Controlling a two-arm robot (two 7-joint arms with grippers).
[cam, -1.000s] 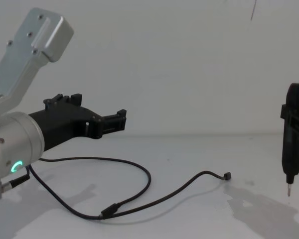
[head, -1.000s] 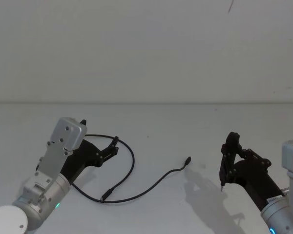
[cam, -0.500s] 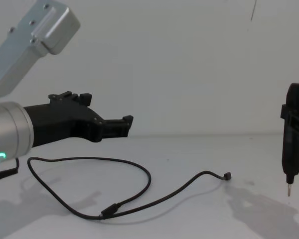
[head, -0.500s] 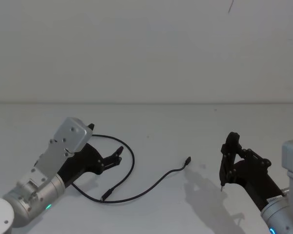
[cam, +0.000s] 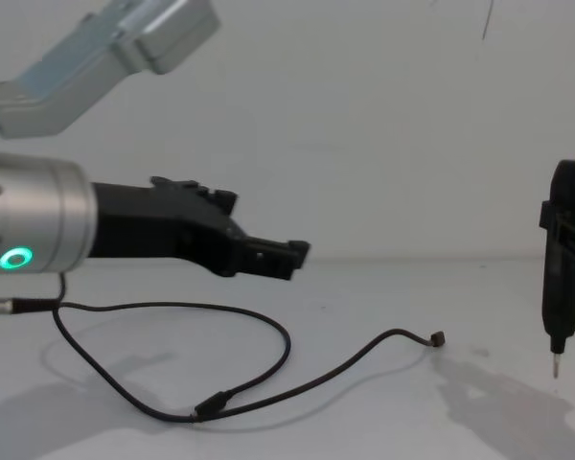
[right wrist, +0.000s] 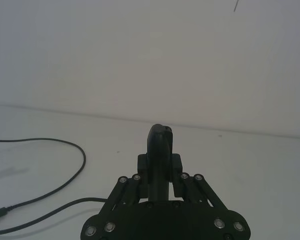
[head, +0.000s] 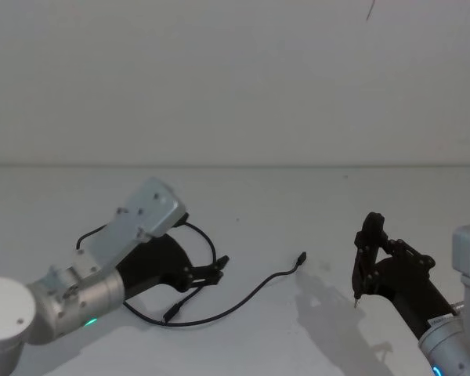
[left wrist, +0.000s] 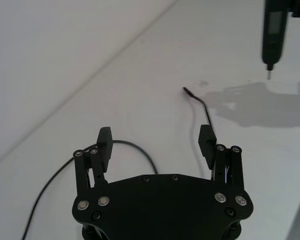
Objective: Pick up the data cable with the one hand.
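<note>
From the head, the left hand (head: 217, 269), wide open and empty, is hovering over the data cable (head: 251, 294) lying on the bench (head: 313, 211), likely lining up a grasp; its wrist view is framing cable between the fingers (left wrist: 104, 145); the right wrist view is showing the right hand (right wrist: 159, 172) clamping a pen tool (right wrist: 159, 142).

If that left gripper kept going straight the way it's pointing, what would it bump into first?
Probably the white table, beside the data cable: the open left gripper angles slightly down above it. Depth is hard to judge. The right gripper and its pen-shaped tool stand aside.
</note>
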